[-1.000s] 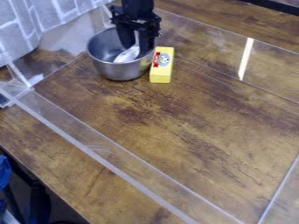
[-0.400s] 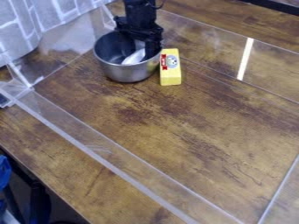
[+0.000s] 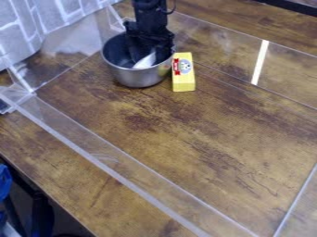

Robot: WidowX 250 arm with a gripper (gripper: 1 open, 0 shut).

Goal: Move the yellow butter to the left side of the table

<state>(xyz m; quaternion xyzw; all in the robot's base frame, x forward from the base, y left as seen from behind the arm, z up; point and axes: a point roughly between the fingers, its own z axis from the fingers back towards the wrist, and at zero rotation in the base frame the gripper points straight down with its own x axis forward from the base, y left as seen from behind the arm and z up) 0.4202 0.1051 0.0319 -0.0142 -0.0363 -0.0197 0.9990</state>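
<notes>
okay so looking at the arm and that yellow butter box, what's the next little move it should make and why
Probably lift the gripper up out of the bowl before shifting it sideways toward the yellow butter. The open jaws point down inside the steel bowl, beside the box rather than around it, and the box has been pushed to the right along with the bowl.

Dark brown wood-grain tabletop (image 3: 186, 139), worn lighter streaks across the grain, clear acrylic strips along its borders. Two things rest directly on it, both toward the far edge: round steel bowl (image 3: 133, 69), and a small bright yellow rectangular butter box (image 3: 183, 72) with red-and-white label on top, lying flat just beside the bowl's right side
</notes>
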